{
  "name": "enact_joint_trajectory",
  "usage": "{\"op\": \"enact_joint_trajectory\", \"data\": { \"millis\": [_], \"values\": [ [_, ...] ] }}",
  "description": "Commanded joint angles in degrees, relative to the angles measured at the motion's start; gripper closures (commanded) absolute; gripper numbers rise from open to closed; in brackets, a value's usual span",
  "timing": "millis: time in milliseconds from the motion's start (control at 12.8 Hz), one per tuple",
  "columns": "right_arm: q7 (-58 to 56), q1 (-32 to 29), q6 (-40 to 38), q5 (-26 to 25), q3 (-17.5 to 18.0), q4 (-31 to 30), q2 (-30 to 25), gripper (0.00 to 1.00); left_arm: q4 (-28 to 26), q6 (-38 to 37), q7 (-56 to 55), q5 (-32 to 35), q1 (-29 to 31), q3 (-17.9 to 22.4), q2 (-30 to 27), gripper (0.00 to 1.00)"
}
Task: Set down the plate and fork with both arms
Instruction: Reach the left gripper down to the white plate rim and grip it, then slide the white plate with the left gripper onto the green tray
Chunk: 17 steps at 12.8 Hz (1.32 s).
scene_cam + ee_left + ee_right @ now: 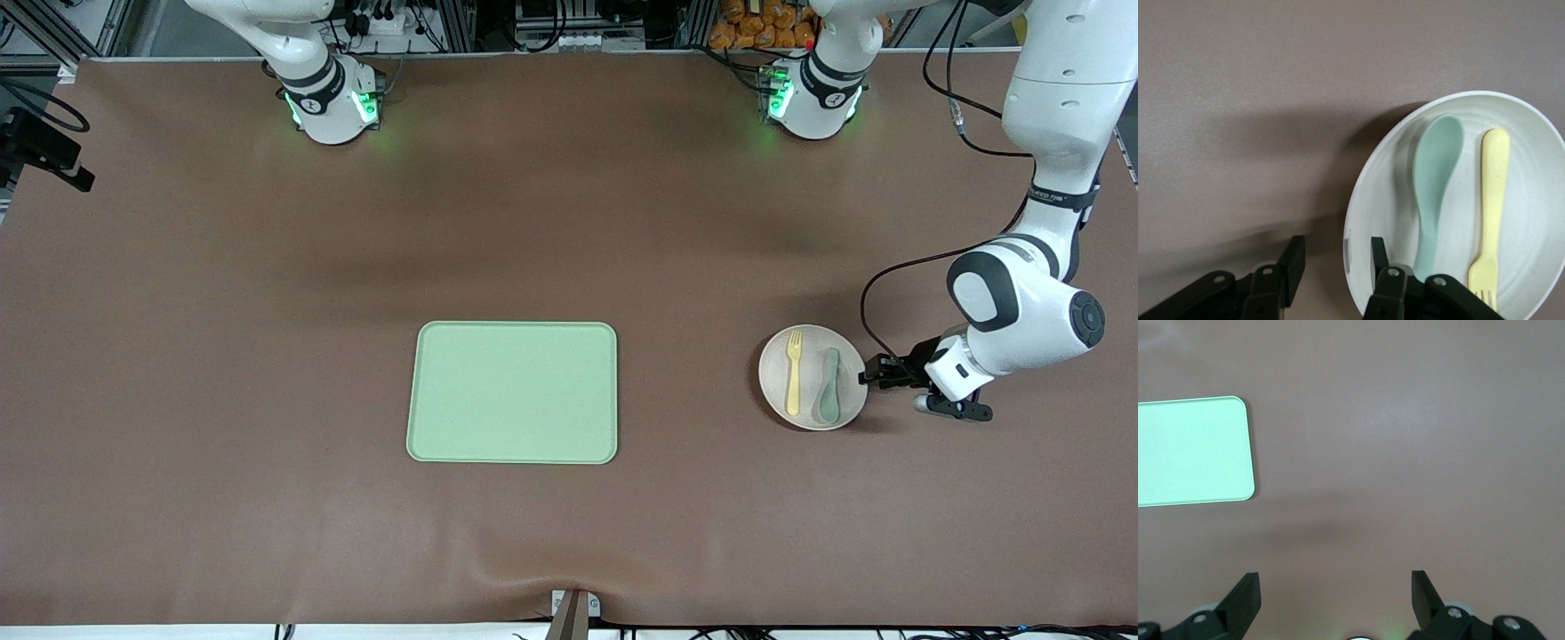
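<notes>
- Front view: a small round pale beige-pink plate [813,378] sits on the brown-covered bench [267,356] toward the left arm's end, carrying a pale yellow plastic fork [793,372] and, beside it, a grey-green spoon [829,384]. A rectangular light-green tray [513,392] lies mid-bench, well apart from the plate. The left hand [869,377] sits low at the plate's rim.
- Left wrist view: the left hand's [1335,257] 2 black fingers [1293,257] straddle the plate's [1371,200] rim, 1 inside and 1 outside, partly drawn together; whether they pinch it cannot be told.
- Right wrist view: the right hand [1336,590] waits over bare bench, fingers wide apart, the tray [1191,450] showing.
</notes>
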Motion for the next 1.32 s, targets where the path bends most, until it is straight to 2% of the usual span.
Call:
{"op": "enact_joint_trajectory", "data": {
  "millis": [0,311,623,857,1012,1246],
  "values": [
    [0.11,-0.27,-0.32,0.22,-0.06,-0.2,-0.1,0.0,1.15,0.42,0.16,-2.82,-0.38,-0.41,1.06,0.58],
    [0.11,0.0,-0.32,0.22,-0.06,-0.11,-0.1,0.0,1.59,0.42,-0.01,-2.91,-0.73,-0.5,2.03,0.65],
    [0.02,0.0,-0.41,0.31,0.03,-0.2,-0.09,0.0,1.59,0.42,-0.01,-2.91,-0.81,-0.5,2.47,0.77],
    [0.02,0.0,-0.67,0.31,-0.06,-0.2,-0.01,0.0,1.59,0.42,0.16,-2.91,-0.9,-0.59,2.82,0.94],
    [0.02,-0.18,-0.67,0.31,-0.06,-0.2,-0.09,0.0,1.5,0.33,0.43,-3.0,-0.9,-0.5,2.91,1.0],
    [0.02,-0.18,-0.67,0.31,-0.06,-0.2,-0.01,0.0,1.5,-0.37,1.04,-2.82,-0.99,-0.59,3.44,1.0]
  ]
}}
